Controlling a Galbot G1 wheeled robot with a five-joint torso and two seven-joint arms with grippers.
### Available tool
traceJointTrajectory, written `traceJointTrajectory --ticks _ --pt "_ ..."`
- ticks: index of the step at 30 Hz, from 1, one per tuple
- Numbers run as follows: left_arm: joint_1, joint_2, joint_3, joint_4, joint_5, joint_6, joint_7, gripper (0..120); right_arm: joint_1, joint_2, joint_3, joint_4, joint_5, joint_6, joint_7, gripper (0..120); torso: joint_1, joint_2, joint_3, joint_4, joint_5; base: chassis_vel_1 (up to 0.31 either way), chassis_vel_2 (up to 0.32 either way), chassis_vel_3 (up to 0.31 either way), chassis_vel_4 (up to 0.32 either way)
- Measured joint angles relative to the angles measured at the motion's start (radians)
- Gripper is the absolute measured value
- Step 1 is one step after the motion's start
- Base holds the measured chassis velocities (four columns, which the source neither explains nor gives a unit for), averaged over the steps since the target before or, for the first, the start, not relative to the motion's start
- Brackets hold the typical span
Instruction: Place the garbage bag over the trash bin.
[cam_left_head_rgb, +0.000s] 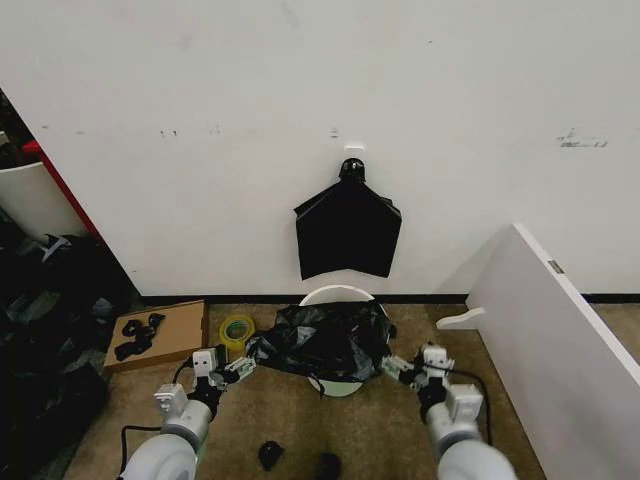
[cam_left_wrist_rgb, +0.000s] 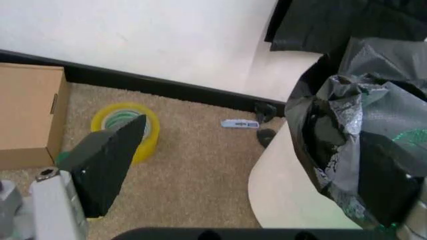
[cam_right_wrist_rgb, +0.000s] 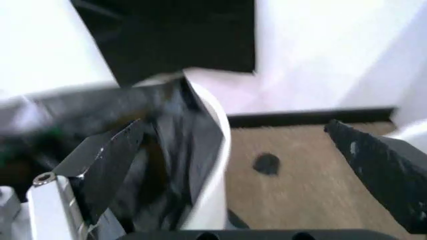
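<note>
The white trash bin stands on the carpet against the wall. The glossy black garbage bag lies crumpled over its top, leaving the far rim and the near wall bare. My left gripper is at the bag's left edge. In the left wrist view it is open, one finger buried in the bag's folds beside the bin wall. My right gripper is at the bag's right edge. It is open astride the bin rim, with bag beside one finger.
A flat black bundle hangs on the wall above the bin. A slanted white board stands at the right. A cardboard box and a yellow tape roll lie at the left, beyond them dark clutter.
</note>
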Motion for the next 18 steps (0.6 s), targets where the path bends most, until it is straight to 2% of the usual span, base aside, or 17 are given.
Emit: traceJointTrajectory --ticks 3,5,8,11,13,15,18 --pt "0.005 -0.004 0.002 0.002 0.020 -0.008 0.016 100 0.034 -0.044 0.037 0.019 0.097 -0.062 -0.063 100 0.000 0.000 0.000 0.0000 0.0001 0.000 0.000 0.000 0.000" --pt "0.009 -0.010 0.004 0.005 0.046 -0.017 0.028 100 0.065 -0.090 0.065 0.036 0.153 -0.124 -0.153 100 0.000 0.000 0.000 0.0003 0.0000 0.000 0.000 0.000 0.000" --pt "0.008 -0.026 0.007 0.005 0.080 -0.024 0.034 100 0.064 -0.135 0.042 0.078 0.045 -0.138 -0.319 100 0.000 0.000 0.000 0.0000 0.0000 0.000 0.000 0.000 0.000" --pt "0.005 -0.032 0.010 0.005 0.090 -0.025 0.035 100 0.055 -0.141 -0.011 0.093 -0.011 -0.119 -0.376 100 0.000 0.000 0.000 -0.0004 -0.0001 0.000 0.000 0.000 0.000" --pt "0.003 -0.035 0.012 0.006 0.096 -0.025 0.036 100 0.065 -0.141 -0.065 0.077 -0.086 -0.079 -0.426 100 0.000 0.000 0.000 -0.0004 -0.0001 0.000 0.000 0.000 0.000" --pt "-0.005 -0.033 0.017 0.013 0.105 -0.025 0.036 100 0.097 -0.139 -0.131 0.012 -0.237 0.010 -0.496 100 0.000 0.000 0.000 0.0001 0.0001 0.000 0.000 0.000 0.000" --pt "-0.009 -0.028 0.018 0.013 0.110 -0.024 0.037 100 0.144 -0.139 -0.187 -0.033 -0.314 0.055 -0.538 100 0.000 0.000 0.000 -0.0006 -0.0001 0.000 0.000 0.000 0.000"
